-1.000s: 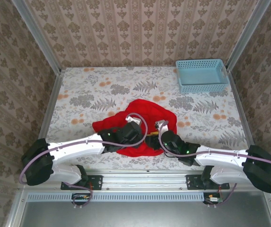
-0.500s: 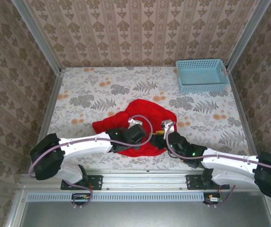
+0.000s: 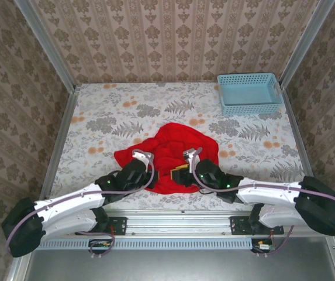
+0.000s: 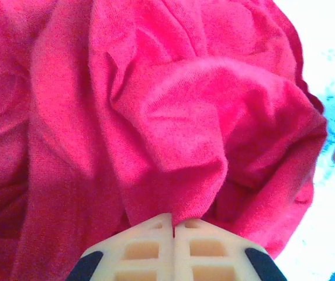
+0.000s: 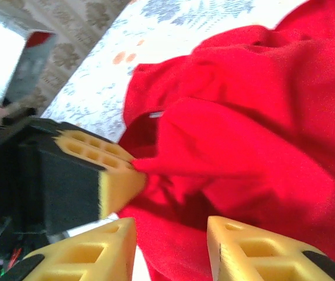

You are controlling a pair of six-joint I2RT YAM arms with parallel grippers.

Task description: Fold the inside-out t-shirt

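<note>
Left claw [image 4: 174, 225] leftward, tight on t-shirt [image 4: 155, 117]

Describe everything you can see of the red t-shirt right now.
The t-shirt is plain bright red, soft knit cloth with no print. It lies crumpled in a heap on the floral table, near the front edge at the middle, well apart from the blue basket. A small white tag shows on one fold. The left gripper is shut on a fold at its near edge. The right gripper is open beside that pinch, its fingers apart over the cloth.
</note>
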